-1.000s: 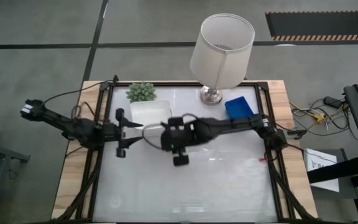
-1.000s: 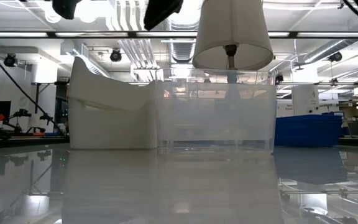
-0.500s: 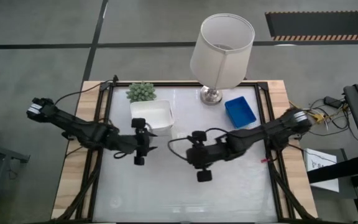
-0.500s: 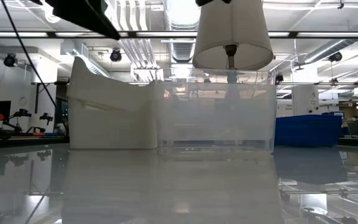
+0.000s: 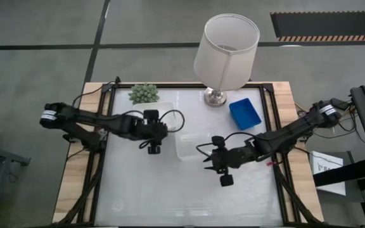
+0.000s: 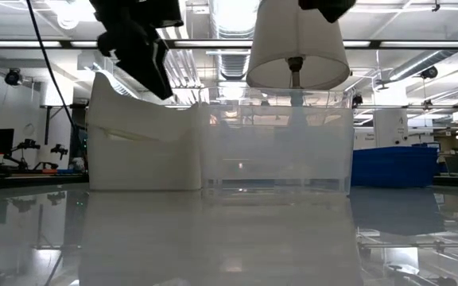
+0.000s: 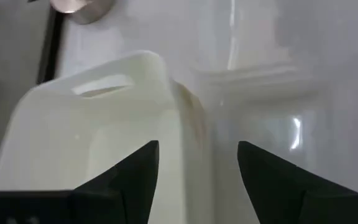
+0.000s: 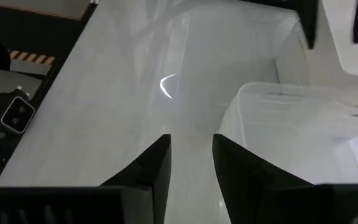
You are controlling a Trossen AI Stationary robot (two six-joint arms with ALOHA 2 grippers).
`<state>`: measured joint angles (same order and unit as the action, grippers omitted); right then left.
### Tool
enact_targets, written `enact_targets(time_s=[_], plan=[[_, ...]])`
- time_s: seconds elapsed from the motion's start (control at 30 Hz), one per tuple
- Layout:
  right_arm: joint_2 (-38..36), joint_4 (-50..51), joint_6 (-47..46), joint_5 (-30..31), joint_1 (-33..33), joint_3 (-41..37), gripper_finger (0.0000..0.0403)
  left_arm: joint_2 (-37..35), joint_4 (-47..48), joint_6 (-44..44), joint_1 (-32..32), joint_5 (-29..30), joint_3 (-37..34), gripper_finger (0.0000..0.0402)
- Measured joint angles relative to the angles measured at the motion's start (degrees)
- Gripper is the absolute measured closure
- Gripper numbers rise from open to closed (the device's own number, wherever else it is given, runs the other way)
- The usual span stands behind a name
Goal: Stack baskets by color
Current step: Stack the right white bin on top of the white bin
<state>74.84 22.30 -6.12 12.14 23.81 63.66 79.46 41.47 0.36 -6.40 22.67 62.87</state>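
While the white basket [image 5: 152, 113] and the clear basket [image 5: 195, 144] sit side by side near the table's middle, touching or nearly so, the step in hand looks like a pick of the white one by the left gripper [image 5: 154, 137]. To do it well: straddle one thin wall, the one just ahead of the fingers in the left wrist view, come down straight, close only once the wall is between the fingers, and avoid nudging the clear basket.

White basket: opaque, deep, rounded corners, slot handle in its end wall [image 7: 102, 86]. Clear basket: transparent, hard to read against the pale table [image 5: 189, 196]. Blue basket [image 5: 244, 113] lies alone, well apart, just beside the lamp [image 5: 225, 54] base. Small plant [image 5: 144, 94] at the back, near the white basket.

Left gripper hangs above the white basket's near edge, fingers half open, empty. Right gripper [image 5: 221, 166] hovers just beside the clear basket, fingers at a narrow gap, holding nothing.
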Motion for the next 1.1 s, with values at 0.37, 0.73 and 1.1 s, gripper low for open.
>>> enact_targets(time_s=[0.37,0.73,1.1], plan=[[-6.71,-7.66,0.34,0.0,-0.07,-10.73,0.0296,0.33,4.12,-1.01,4.69,-3.49,-0.65,0.0206],[-6.9,-8.06,1.83,0.0,-0.07,-11.3,0.0296,0.26,4.55,-1.49,4.83,-5.03,-1.0,0.034],[-6.85,-8.04,1.14,-0.02,-0.07,-11.3,0.0296,-0.48,4.63,-1.08,4.65,-4.37,-0.98,0.04]])
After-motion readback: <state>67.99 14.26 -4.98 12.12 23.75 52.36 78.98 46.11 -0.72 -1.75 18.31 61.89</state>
